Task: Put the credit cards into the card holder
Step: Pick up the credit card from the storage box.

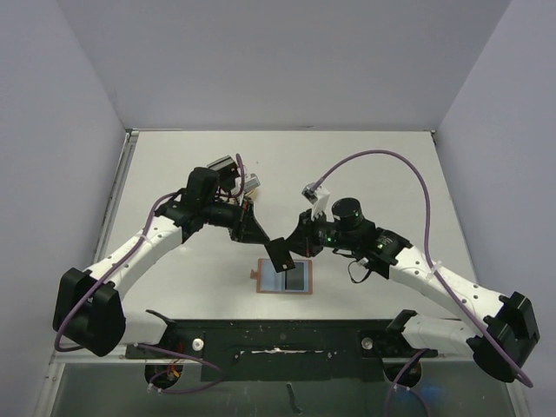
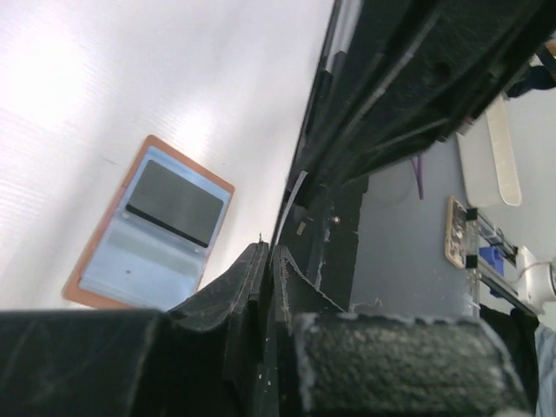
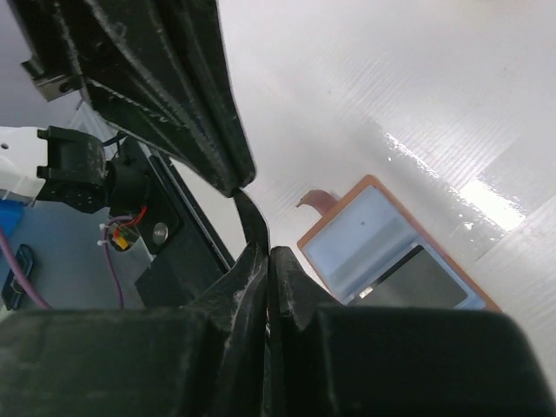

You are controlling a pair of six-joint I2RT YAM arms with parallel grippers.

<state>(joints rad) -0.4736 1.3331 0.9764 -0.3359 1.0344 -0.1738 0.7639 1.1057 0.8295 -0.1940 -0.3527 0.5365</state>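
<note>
Top external — card (image 1: 280,254) over open holder (image 1: 269,280)

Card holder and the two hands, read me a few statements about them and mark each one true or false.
The card holder lies open on the table. True.
Both its pockets are empty. False: a dark credit card sits in one.
A second credit card is held in the air between the left hand and the right hand. True.
The left hand is wide open. False: its fingers are pressed almost together.
</note>
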